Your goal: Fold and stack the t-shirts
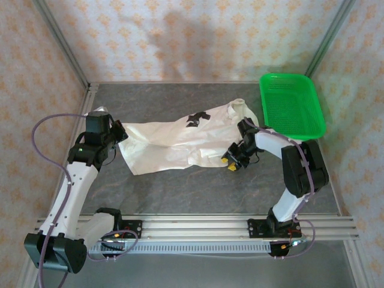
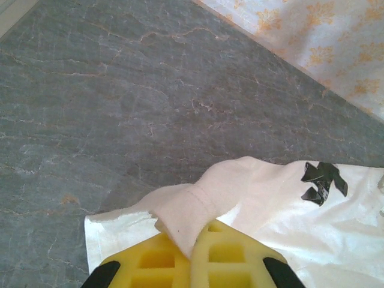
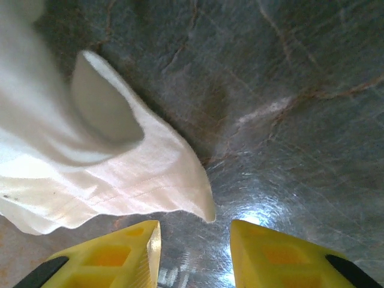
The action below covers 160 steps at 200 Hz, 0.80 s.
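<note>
So we've got the grey table [image 1: 180, 192] with one white t-shirt [image 1: 174, 141] lying on it, crumpled and only half spread. It runs from the left gripper [image 1: 114, 133] across to the right gripper [image 1: 233, 161], so it sits between the two.

As far as we can judge, this is the flatten-it-out stage. No fold is made and nothing is stacked yet.

The green basket [image 1: 291, 105] sits beyond the right gripper and off to its outer side, well apart from the left one. We see nothing in it, just bare mesh, and the shirt's far end lies just beside its near corner.

On the left wrist camera, the left gripper [image 2: 192, 240] is clamped on a bunched edge of the shirt, with cloth pinched between the yellow pads. The right gripper [image 3: 195, 240] has its jaws apart and holds nothing. A hemmed corner of the shirt lies just ahead of the gap, nearer the finger on the right of that view.

Our guess for the next move: the right gripper eases forward, closes on that corner, then both pull apart to stretch the cloth flat.

The small black print [image 2: 323, 182] faces up, ahead of the left gripper and to its right.
</note>
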### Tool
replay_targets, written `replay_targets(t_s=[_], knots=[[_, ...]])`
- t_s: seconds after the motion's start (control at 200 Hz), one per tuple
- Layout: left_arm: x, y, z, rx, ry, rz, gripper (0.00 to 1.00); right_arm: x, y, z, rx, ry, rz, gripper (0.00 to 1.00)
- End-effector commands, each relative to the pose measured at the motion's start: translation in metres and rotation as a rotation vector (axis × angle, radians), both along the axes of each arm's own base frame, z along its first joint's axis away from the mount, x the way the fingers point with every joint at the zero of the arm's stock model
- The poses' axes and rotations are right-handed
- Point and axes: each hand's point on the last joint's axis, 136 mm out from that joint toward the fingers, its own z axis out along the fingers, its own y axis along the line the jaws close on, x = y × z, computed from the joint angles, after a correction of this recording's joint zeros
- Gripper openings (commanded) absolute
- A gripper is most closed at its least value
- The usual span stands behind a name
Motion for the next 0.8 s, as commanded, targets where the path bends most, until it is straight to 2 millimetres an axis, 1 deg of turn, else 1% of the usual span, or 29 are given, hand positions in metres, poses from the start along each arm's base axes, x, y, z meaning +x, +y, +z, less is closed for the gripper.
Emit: replay_targets(t_s=[0.0, 0.105, 0.16, 0.21, 0.26, 0.335, 0.395, 0.435, 0.505, 0.55, 0.641, 0.736, 0.796], knots=[[-0.003, 0.005, -0.001, 0.014, -0.005, 0.013, 0.0, -0.001, -0.003, -0.016, -0.031, 0.015, 0.005, 0.34], [-0.004, 0.006, -0.001, 0.016, -0.004, 0.015, 0.0, 0.005, 0.002, -0.021, -0.024, 0.007, 0.007, 0.32], [-0.004, 0.006, -0.001, 0.02, -0.003, 0.014, 0.0, 0.01, 0.004, -0.021, -0.023, -0.001, 0.0, 0.29], [-0.005, 0.006, 0.0, 0.021, -0.006, 0.015, 0.0, 0.013, 0.004, -0.022, -0.029, -0.005, -0.002, 0.24], [-0.005, 0.007, 0.0, 0.023, -0.006, 0.017, 0.0, 0.016, 0.003, -0.02, -0.042, -0.015, 0.001, 0.14], [-0.005, 0.007, 0.0, 0.028, -0.007, 0.02, 0.0, 0.026, 0.001, -0.013, -0.065, -0.049, 0.004, 0.0], [-0.005, 0.008, 0.002, 0.031, -0.012, 0.019, 0.0, 0.037, -0.001, 0.0, -0.074, -0.089, -0.007, 0.0], [-0.004, 0.01, 0.007, 0.042, -0.018, 0.024, 0.0, 0.046, -0.002, 0.013, -0.067, -0.124, -0.022, 0.0], [-0.003, 0.014, 0.019, 0.068, -0.034, 0.033, 0.0, 0.066, -0.003, 0.044, -0.047, -0.197, -0.058, 0.0], [-0.001, 0.015, 0.03, 0.085, -0.05, 0.032, 0.0, 0.08, -0.004, 0.073, -0.028, -0.259, -0.076, 0.0], [0.005, 0.019, 0.055, 0.116, -0.081, 0.03, 0.0, 0.105, -0.012, 0.128, -0.007, -0.367, -0.101, 0.0], [0.015, 0.023, 0.087, 0.118, -0.131, 0.038, 0.0, 0.127, -0.023, 0.191, 0.023, -0.488, -0.121, 0.0], [0.022, 0.025, 0.113, 0.117, -0.179, 0.043, 0.0, 0.138, -0.034, 0.227, 0.039, -0.551, -0.143, 0.0]])
